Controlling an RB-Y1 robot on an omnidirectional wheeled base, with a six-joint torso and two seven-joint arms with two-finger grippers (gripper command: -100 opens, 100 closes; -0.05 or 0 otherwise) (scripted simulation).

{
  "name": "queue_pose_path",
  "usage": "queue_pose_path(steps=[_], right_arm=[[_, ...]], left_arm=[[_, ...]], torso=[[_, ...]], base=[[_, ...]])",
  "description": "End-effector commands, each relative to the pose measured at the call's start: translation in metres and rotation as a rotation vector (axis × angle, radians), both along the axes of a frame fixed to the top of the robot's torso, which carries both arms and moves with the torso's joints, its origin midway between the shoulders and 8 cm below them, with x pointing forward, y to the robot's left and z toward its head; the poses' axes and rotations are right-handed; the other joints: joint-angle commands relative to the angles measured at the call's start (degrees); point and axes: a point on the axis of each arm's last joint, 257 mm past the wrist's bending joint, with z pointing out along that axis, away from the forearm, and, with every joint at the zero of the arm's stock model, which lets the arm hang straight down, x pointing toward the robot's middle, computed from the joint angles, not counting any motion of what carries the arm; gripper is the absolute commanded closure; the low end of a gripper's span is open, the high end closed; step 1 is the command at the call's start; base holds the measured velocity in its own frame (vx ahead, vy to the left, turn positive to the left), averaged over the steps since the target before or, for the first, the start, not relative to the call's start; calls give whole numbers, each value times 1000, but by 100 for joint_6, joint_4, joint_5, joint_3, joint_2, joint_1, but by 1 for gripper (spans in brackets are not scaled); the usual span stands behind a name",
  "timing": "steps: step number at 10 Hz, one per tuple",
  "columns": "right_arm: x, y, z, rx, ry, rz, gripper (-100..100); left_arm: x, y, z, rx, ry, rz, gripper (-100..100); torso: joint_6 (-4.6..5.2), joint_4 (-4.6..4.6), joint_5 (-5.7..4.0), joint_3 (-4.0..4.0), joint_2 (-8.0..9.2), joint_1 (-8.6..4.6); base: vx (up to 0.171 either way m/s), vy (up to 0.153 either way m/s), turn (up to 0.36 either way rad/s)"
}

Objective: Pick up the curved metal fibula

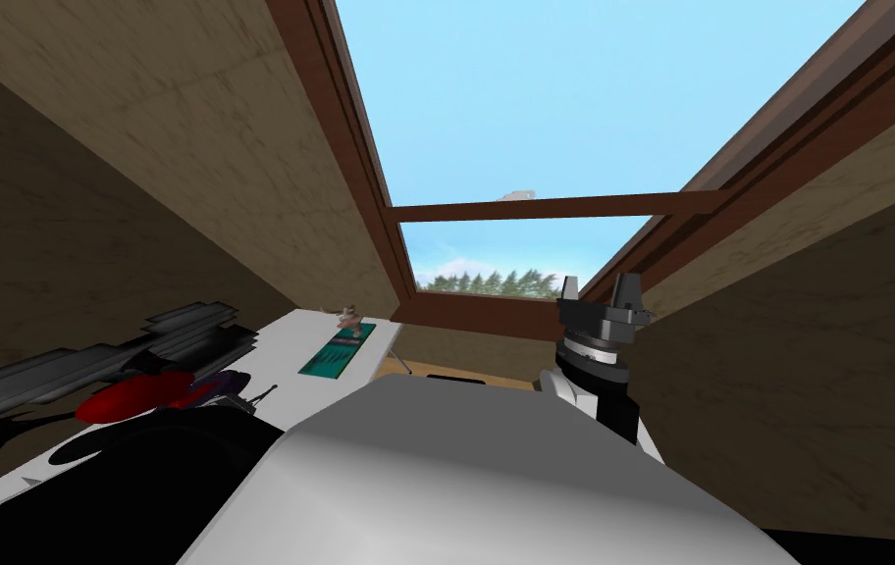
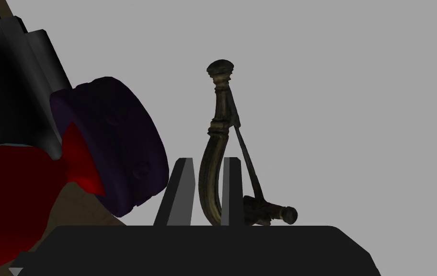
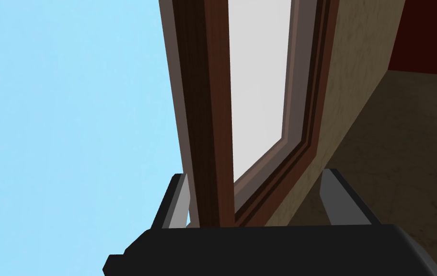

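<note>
So the left gripper (image 2: 209,160) has its two blades sitting close together around the curved bow of the fibula (image 2: 218,120). The gap is narrow and the bow runs right between them, low down near the gripper's body, so I'd call that clamped on it (maybe a hair of daylight on one side, hard to say). The knobbed end sticks out well past the fingertips, and the thin pin (image 2: 247,158) and crossbar (image 2: 270,211) sit outside one blade, not in the grip. Behind it all is a flat grey surface. Just beyond the other blade is a dark purple drum-shaped thing (image 2: 117,143) with a red piece (image 2: 11,201) next to it, near the blade but not touching. My take on doing the lift well: go straight up off the surface, slow, no twisting, since a thin curved bow will likely pivot between flat blades. Drift away from the purple thing, not toward it. The right gripper (image 1: 601,294) is raised off to my right, blades wide apart, holding nothing.
</note>
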Motion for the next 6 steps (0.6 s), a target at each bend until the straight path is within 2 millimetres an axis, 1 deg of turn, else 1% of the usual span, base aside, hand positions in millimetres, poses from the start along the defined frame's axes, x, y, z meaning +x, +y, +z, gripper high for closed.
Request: queue_pose_path(steps=[1,2,3,4,5,6], right_arm=[[0,0,0,0,0,0,0],[0,0,0,0,0,0,0],[0,0,0,0,0,0,0],[0,0,0,0,0,0,0],[0,0,0,0,0,0,0],[0,0,0,0,0,0,0]], left_arm=[[0,0,0,0,0,0,100],[0,0,0,0,0,0,100],[0,0,0,0,0,0,0],[-2,-2,8,-3,0,0,100],[0,0,5,1,-1,-1,100],[-1,0,5,-1,0,0,0]], torso=[[0,0,0,0,0,0],[0,0,-1,1,1,0],[0,1,-1,1,1,0],[0,1,-1,1,2,0],[-2,1,-5,3,4,-17],[-1,1,-4,3,4,-13]], base=[[0,0,0],[0,0,0],[0,0,0],[-7,-41,5],[-4,-26,7],[0,0,0]])
